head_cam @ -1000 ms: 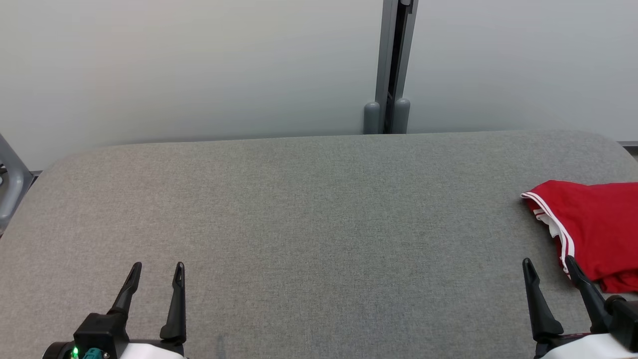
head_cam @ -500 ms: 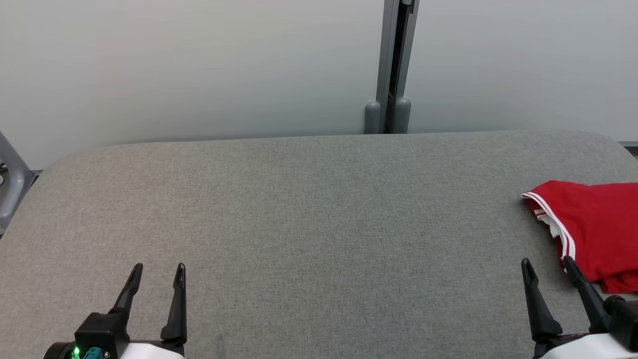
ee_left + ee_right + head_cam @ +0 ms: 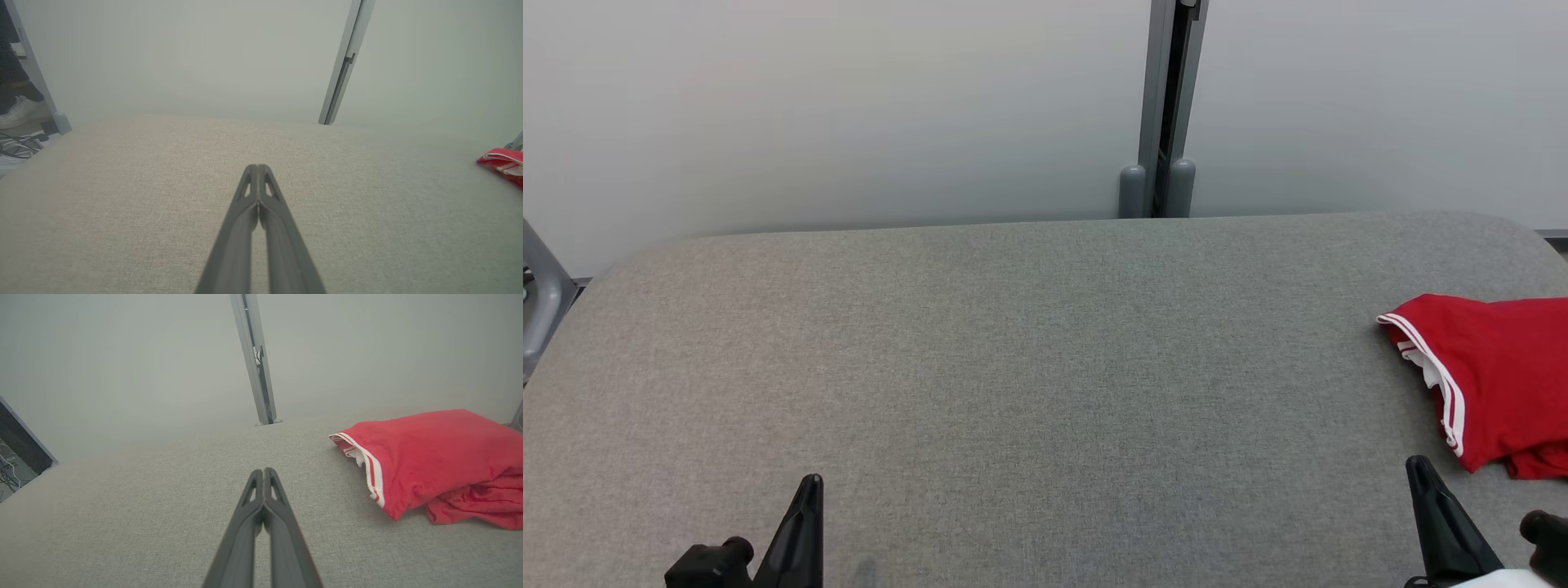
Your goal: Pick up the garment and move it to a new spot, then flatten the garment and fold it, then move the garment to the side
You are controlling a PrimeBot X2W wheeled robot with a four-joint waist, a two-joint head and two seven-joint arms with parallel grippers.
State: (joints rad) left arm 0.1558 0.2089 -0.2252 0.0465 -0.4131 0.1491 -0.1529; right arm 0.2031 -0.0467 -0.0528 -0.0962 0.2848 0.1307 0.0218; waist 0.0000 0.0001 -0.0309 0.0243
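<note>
The garment (image 3: 1499, 380) is red with white striped trim and lies bunched at the right edge of the grey padded table (image 3: 1013, 359). In the right wrist view the garment (image 3: 433, 457) sits ahead and to the right of my right gripper (image 3: 264, 472), whose fingers are pressed together with nothing between them. That right gripper (image 3: 1419, 467) stands low at the near right, just short of the cloth. My left gripper (image 3: 810, 483) is at the near left, far from the garment (image 3: 504, 161), and its fingers (image 3: 258, 168) are shut and empty.
A grey post (image 3: 1164, 106) stands behind the table against a pale wall. At the far left a grey frame leg (image 3: 39, 81) rises, with cables (image 3: 16, 148) and a shoe (image 3: 22, 112) on the floor beyond it.
Both grippers have gone from open to shut, empty. Both have drawn back toward the near edge of the head view. The garment has not moved.
</note>
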